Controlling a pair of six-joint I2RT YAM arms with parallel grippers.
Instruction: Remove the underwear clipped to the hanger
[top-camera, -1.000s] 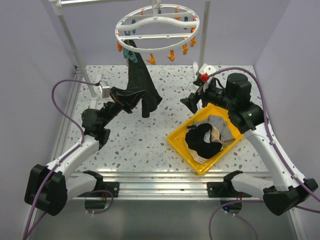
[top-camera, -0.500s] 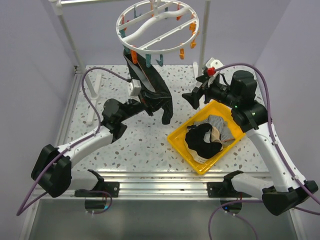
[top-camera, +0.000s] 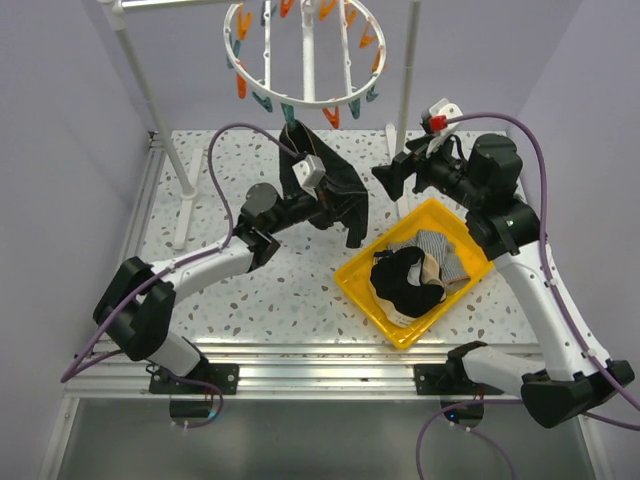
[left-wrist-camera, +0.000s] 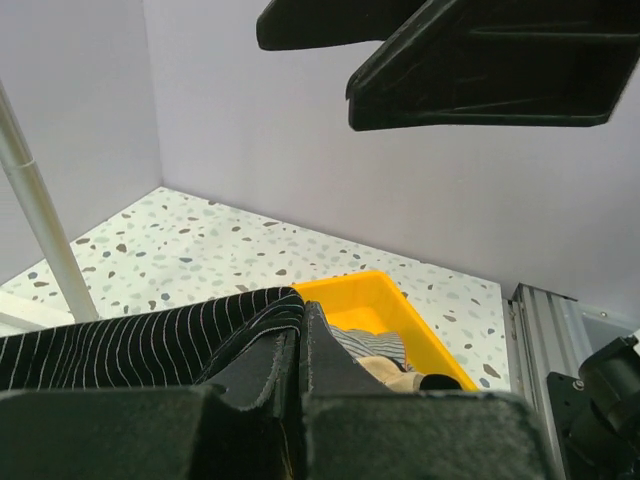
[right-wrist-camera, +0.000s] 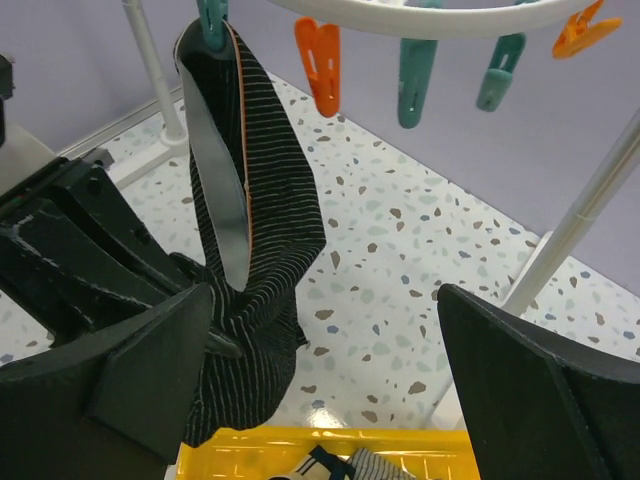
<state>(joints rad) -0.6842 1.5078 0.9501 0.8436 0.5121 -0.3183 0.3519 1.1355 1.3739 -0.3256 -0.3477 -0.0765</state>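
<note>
Reaching high toward centre, the left arm (top-camera: 200, 265) has its left gripper (top-camera: 328, 205) clamped on the black striped underwear (top-camera: 350, 195), which hangs from a teal peg (right-wrist-camera: 211, 18) of the hanger (top-camera: 307, 45). Raised just beside the garment, the right gripper (top-camera: 393, 178) stands wide, holding nothing, near the yellow bin (top-camera: 368, 305).

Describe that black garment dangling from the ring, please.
The black underwear is limp fabric with fine pale pinstripes and a grey waistband edged orange. A teal peg on the white hanger grips its top; the left gripper is shut on its lower part, above the speckled table.
</note>
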